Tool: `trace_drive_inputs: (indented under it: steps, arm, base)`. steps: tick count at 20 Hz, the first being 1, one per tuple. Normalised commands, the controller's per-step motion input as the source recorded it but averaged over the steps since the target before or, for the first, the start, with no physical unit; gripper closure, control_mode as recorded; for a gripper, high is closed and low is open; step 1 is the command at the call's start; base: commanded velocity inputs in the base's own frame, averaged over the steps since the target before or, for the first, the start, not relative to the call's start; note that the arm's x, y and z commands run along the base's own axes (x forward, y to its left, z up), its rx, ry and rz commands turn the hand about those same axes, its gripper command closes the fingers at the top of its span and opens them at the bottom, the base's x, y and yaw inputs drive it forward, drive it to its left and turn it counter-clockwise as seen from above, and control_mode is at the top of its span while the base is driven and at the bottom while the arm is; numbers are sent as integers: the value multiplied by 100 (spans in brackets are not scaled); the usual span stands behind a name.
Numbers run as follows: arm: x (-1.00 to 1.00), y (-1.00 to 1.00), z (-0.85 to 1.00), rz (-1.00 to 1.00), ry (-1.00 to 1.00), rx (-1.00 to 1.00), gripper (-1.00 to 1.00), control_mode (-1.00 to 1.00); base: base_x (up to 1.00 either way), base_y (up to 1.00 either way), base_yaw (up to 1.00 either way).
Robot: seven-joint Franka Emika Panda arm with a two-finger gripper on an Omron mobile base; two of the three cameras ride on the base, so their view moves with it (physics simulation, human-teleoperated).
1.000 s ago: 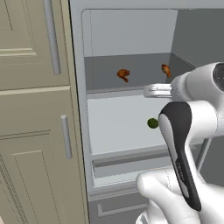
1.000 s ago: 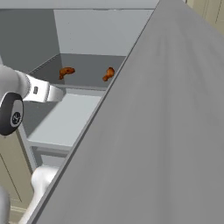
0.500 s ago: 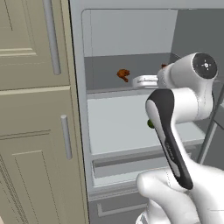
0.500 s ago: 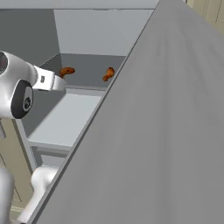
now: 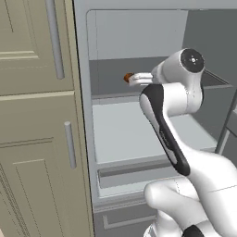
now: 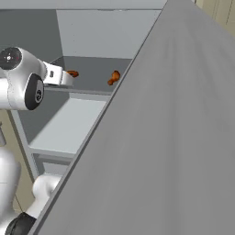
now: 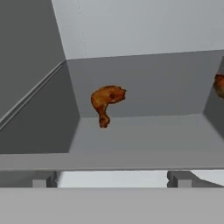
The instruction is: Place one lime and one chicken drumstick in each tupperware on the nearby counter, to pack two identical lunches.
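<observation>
Two brown chicken drumsticks lie on the upper shelf of the open fridge. The left drumstick [image 7: 105, 101] [image 5: 128, 77] [image 6: 72, 73] is straight ahead of my gripper [image 7: 111, 179], a short way beyond the shelf's front edge. The right drumstick [image 6: 113, 78] [image 7: 219, 85] rests further right on the same shelf. My gripper [image 5: 135, 79] [image 6: 64, 78] is open, with nothing between its fingertips [image 7: 43, 179], and hovers at the shelf's front lip. The lime is hidden behind my arm. The tupperware and the counter are out of view.
The fridge's upper shelf [image 5: 106, 88] and lower white shelf [image 5: 125, 132] sit between grey side walls. Beige cabinets with silver bar handles [image 5: 37, 139] stand to the left. The open fridge door [image 6: 170, 137] blocks the right side of the right base view.
My arm has swung left and reached in toward the left drumstick. In the left base view it now covers the right drumstick and the lime. The gripper has stayed open.
</observation>
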Motion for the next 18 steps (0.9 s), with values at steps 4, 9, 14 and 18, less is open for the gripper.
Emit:
trace_drive_inputs:
  steps: [4,9,14,18]
  arm:
    - [57,8,-9,1,1,-5,-100,-100]
    - [58,5,-17,1,2,-5,-100,-100]
    - [53,0,-21,0,2,-4,-100,-100]
    - [49,2,-19,0,1,-3,-100,-100]
  base:
    - [0,0,0]
    - [0,0,0]
    - [0,0,0]
    - [0,0,0]
